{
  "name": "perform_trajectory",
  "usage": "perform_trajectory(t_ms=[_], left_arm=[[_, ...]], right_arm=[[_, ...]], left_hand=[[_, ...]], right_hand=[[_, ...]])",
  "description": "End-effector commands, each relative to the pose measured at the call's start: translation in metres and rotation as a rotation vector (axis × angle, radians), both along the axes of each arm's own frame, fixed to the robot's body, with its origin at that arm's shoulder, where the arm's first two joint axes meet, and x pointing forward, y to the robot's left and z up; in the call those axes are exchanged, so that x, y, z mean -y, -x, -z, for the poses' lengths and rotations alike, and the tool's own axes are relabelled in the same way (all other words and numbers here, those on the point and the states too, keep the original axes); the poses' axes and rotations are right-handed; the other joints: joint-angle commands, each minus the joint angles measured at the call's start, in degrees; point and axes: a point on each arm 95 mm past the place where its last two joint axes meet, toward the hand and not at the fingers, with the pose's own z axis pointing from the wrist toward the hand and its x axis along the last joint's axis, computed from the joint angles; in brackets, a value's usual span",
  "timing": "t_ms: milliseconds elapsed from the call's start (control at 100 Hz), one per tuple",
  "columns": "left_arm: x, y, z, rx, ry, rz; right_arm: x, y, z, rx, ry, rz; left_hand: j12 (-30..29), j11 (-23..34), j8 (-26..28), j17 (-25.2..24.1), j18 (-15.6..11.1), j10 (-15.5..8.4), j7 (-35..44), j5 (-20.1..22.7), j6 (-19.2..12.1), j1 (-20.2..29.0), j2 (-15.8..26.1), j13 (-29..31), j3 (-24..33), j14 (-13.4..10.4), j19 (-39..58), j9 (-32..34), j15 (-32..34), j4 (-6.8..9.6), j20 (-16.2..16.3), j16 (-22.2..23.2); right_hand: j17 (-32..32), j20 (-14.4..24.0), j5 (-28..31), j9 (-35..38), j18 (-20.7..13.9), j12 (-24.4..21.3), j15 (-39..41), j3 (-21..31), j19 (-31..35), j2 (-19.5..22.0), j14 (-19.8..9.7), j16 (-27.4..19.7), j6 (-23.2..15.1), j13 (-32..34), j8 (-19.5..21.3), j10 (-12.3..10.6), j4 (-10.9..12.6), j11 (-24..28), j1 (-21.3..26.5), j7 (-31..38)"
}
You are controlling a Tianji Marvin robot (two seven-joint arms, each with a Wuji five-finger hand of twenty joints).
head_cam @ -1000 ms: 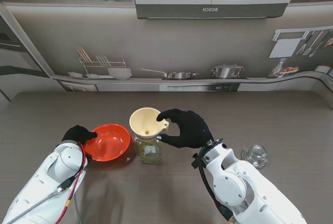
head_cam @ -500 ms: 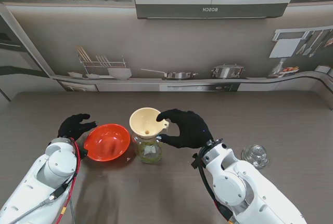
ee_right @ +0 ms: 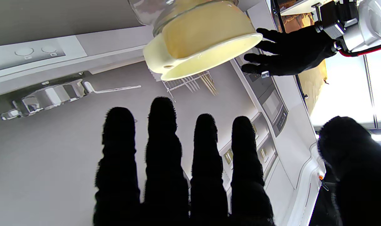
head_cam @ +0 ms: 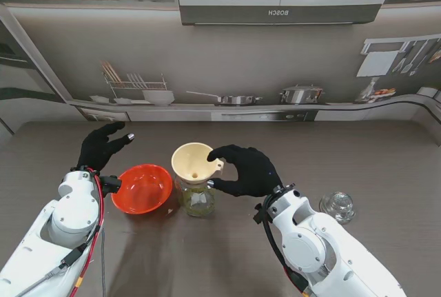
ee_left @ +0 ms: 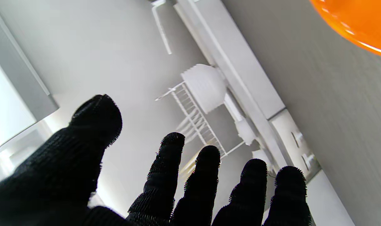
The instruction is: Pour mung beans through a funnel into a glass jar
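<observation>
A kitchen backdrop stands behind the brown table, and near the table's middle the glass jar, with mung beans in its bottom, carries the cream funnel in its mouth. My right hand is just to the right of the funnel, fingers and thumb curved wide around its rim side, and I cannot tell whether they touch it. My left hand is raised with fingers spread and holding nothing, farther from me than the empty orange bowl, which sits just left of the jar; a glass lid lies toward the table's right edge.
</observation>
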Motion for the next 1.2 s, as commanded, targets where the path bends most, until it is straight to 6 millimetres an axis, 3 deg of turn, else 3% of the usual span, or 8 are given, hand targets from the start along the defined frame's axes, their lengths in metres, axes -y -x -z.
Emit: perform_trajectory(t_ms=[0,110,130,170,300,660,1190], left_arm=[[0.015,0.003,-0.006,0.021,0.04,0.045],[0.023,0.009,-0.011,0.065,0.041,0.079],[0.024,0.011,-0.011,0.071,0.038,0.086],[0.026,0.014,-0.012,0.085,0.031,0.1],[0.033,0.025,-0.012,0.129,0.007,0.135],[0.048,0.051,-0.002,0.189,-0.003,0.177],[0.063,0.054,0.004,0.194,0.012,0.251]], right_arm=[[-0.002,0.002,0.001,-0.012,0.008,-0.005],[-0.001,0.002,0.001,-0.015,0.007,-0.002],[-0.001,0.002,0.001,-0.015,0.007,-0.002],[-0.001,0.002,0.001,-0.016,0.008,-0.002],[-0.001,0.001,0.002,-0.019,0.009,0.0],[-0.001,0.0,0.001,-0.025,0.01,0.007],[-0.008,-0.007,-0.005,-0.03,0.008,0.02]], left_hand=[[-0.52,-0.25,-0.16,-0.8,-2.43,-1.58,-0.34,-0.72,-0.46,2.01,3.27,-1.56,-6.16,-1.47,-2.13,-1.11,-1.53,0.28,1.73,-0.49],[-0.52,-0.26,-0.33,-0.97,-2.99,-1.93,-0.64,-0.91,-0.26,3.35,4.46,-1.4,-10.22,-2.28,-2.46,-1.06,-1.6,0.77,1.99,-0.46],[-0.57,-0.29,-0.28,-0.94,-3.08,-1.95,-0.62,-1.16,-0.24,5.0,5.44,-1.36,-14.52,-2.5,-2.57,-1.23,-1.62,0.98,2.06,-0.42],[-0.58,-0.31,-0.28,-0.7,-3.38,-2.13,-0.65,-1.29,-0.08,5.62,5.81,-1.22,-15.96,-2.7,-2.51,-1.32,-1.57,1.22,2.11,-0.38],[-0.75,-0.71,-0.56,-0.92,-4.24,-2.52,-1.49,-3.26,0.27,6.03,6.21,-1.8,-16.65,-3.39,-2.67,-2.69,-1.81,1.53,2.02,-0.47],[-0.91,-0.73,-0.48,-1.23,-5.15,-2.79,-1.47,-3.57,-0.55,7.02,6.55,-2.11,-18.41,-4.05,-3.32,-2.93,-2.2,1.78,1.32,-0.75],[-1.61,-1.16,-0.56,-1.51,-6.41,-3.3,-1.82,-4.49,-0.42,8.3,7.25,-2.59,-20.91,-5.35,-4.1,-4.12,-2.62,2.22,-0.06,-1.29]], right_hand=[[-0.79,-0.09,-1.29,-0.95,1.52,-0.5,-0.05,0.54,-0.56,1.63,-0.21,-0.48,-0.1,-0.55,-0.62,-0.32,1.0,0.12,-1.8,0.06],[-0.8,-0.09,-1.24,-0.98,1.49,-0.49,-0.05,0.55,-0.56,1.62,-0.18,-0.49,-0.04,-0.54,-0.62,-0.25,1.01,0.14,-1.77,0.08],[-0.82,-0.09,-1.27,-0.98,1.48,-0.49,-0.05,0.53,-0.57,1.64,-0.22,-0.49,-0.09,-0.56,-0.62,-0.24,1.0,0.14,-1.81,0.06],[-0.8,-0.09,-1.23,-1.0,1.48,-0.49,-0.03,0.53,-0.56,1.64,-0.24,-0.48,-0.04,-0.52,-0.62,-0.25,1.0,0.13,-1.8,0.07],[-0.81,-0.09,-1.28,-1.0,1.49,-0.5,-0.06,0.52,-0.56,1.63,-0.21,-0.5,-0.04,-0.6,-0.63,-0.2,1.01,0.14,-1.78,0.05],[-0.86,-0.09,-1.3,-1.17,1.49,-0.49,-0.02,0.48,-0.58,1.6,-0.18,-0.49,0.0,-0.61,-0.61,-0.09,1.01,0.18,-1.8,0.07],[-0.75,-0.06,-1.36,-1.57,1.54,-0.54,-0.07,0.23,-0.53,1.5,0.07,-0.52,-0.05,-0.81,-0.66,0.27,0.99,0.08,-1.87,-0.09]])
